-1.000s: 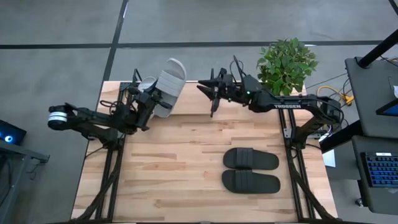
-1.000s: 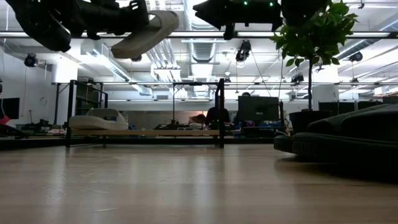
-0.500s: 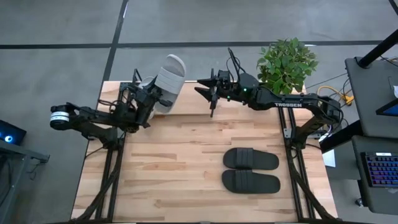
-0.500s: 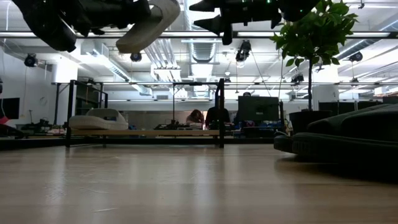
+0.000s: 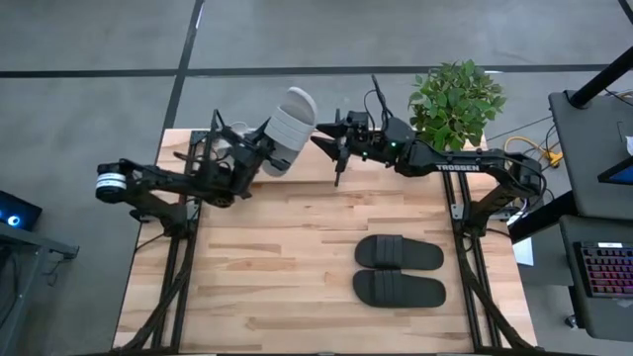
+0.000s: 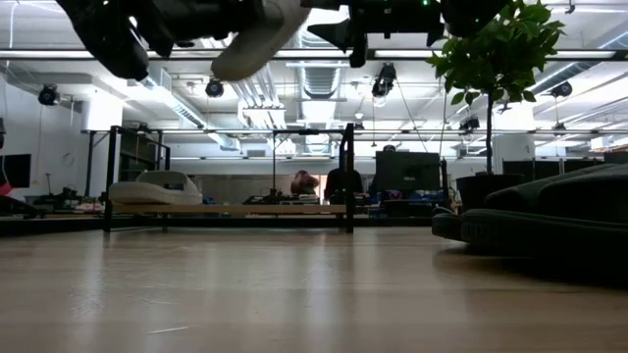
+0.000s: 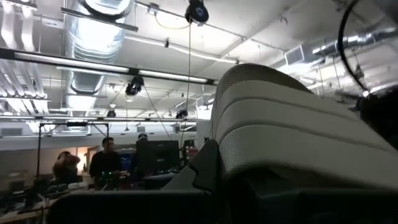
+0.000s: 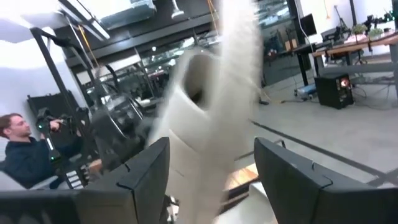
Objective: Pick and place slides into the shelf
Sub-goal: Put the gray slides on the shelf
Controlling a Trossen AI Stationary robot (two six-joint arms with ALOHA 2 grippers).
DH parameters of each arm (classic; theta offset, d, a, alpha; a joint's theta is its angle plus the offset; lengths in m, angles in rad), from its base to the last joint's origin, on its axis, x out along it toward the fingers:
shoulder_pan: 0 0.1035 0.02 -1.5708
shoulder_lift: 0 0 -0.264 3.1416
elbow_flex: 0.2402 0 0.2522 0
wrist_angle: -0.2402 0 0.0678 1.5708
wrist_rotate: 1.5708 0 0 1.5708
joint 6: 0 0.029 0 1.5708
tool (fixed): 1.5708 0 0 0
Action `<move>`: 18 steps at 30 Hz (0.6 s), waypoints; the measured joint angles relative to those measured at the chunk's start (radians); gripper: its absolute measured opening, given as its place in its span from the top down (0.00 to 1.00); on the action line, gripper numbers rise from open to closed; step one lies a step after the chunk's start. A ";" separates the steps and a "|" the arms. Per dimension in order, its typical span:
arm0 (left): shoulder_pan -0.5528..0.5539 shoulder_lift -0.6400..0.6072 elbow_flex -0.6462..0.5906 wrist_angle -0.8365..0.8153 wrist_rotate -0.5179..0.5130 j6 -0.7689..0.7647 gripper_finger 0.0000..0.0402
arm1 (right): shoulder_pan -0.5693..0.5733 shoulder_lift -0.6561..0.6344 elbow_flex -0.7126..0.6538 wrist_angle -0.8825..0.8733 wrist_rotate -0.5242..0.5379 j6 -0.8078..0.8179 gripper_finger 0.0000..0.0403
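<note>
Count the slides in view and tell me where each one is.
4. One white slide is held aloft in the left claw. Another white slide sits on the shelf. Two black slides lie side by side on the table.

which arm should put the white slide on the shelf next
Right, probably. The left gripper is shut on the white slide, raised over the table; the right gripper is open beside it.

Grey concrete floor around the light wood tabletop. Potted plant at 1 o'clock, desk with keyboard at 4 o'clock. Ceiling ducts, strip lights overhead.
</note>
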 joint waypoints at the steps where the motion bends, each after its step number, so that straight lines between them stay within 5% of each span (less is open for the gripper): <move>1: 0.002 0.007 0.000 0.000 -0.006 0.002 1.00 | 0.000 -0.003 0.000 0.004 0.000 -0.001 0.44; 18: 0.005 0.047 -0.004 0.007 -0.017 0.018 1.00 | -0.025 -0.009 0.014 0.076 0.011 -0.054 0.44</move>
